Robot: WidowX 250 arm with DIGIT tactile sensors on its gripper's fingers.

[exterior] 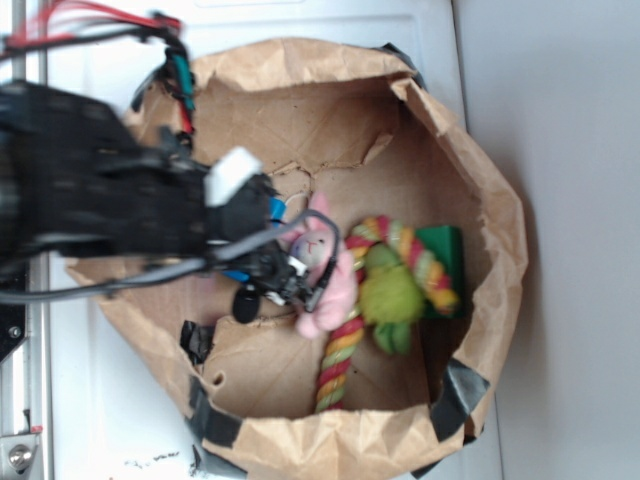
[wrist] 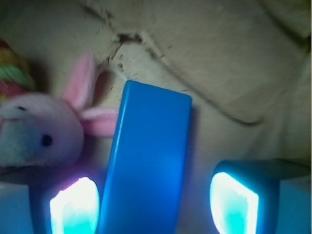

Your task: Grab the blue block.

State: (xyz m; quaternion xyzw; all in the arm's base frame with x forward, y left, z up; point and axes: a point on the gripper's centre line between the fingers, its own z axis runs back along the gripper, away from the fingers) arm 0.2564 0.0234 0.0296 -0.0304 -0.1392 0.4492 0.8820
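Wrist view is showing us the blue block (wrist: 148, 161) lying between our pincer (wrist: 153, 204) pads, long axis running away from us, nearer the left pad. We are holding the pincer open, gripping nothing, beside the pink plush bunny (wrist: 41, 131).

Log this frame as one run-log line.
phase: pre-grasp | gripper: open, straddling blue block | pink bunny: beside block | site: paper bag
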